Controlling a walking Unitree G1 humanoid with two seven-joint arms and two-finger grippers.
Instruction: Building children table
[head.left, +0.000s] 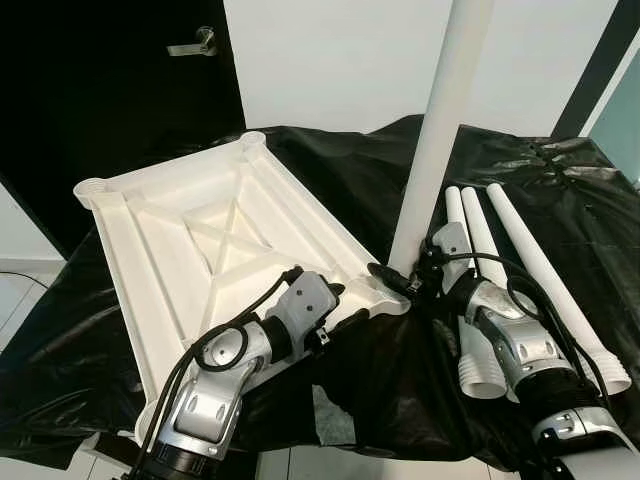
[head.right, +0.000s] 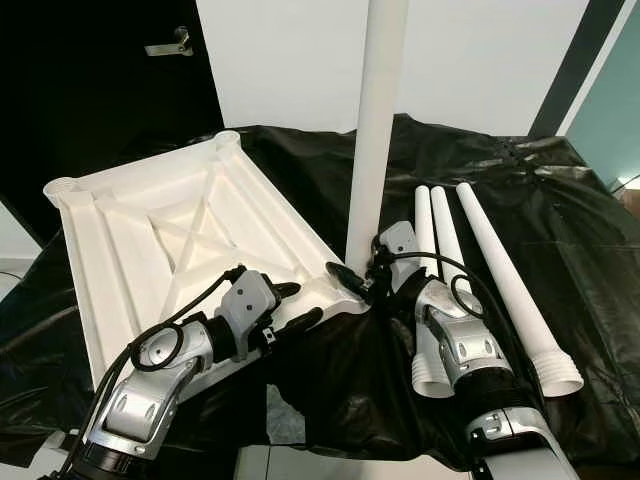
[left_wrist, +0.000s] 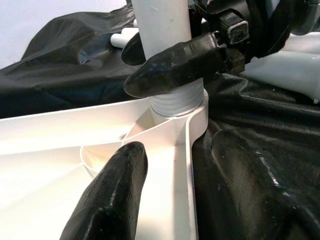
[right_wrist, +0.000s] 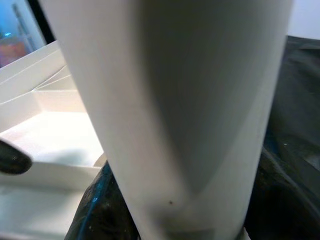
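Upside-down white plastic tabletop (head.left: 200, 240) lying on a table (head.left: 560, 200) draped in black sheeting, ribbed underside up, round sockets at the corners. One white leg (head.left: 440, 130) standing upright in the near corner socket (left_wrist: 175, 107), threaded end seated at the rim. Three more legs (head.left: 530, 270) lying side by side on the sheeting, just right of the tabletop, flared ends toward the robot.

Right gripper (head.left: 400, 280) low on the upright leg, just above the socket, jaws closed around the tube. Left gripper (head.left: 335, 300) resting at the tabletop's near edge beside that same corner, jaws apart, one finger (left_wrist: 112, 195) lying on the inner rib, bracing rather than clamping.

Probably light, hollow moulded plastic throughout: stiff enough to hold shape, yet smooth and slick under rubber fingers. Long tube likely to lever sideways if gripped high, so best held low near the thread for turning. Tabletop likely to skate on the glossy sheeting unless pinned down; thick rim or a rib near the corner a sounder hold than the thin flat panel. Risk of cross-threading if the leg tilts.
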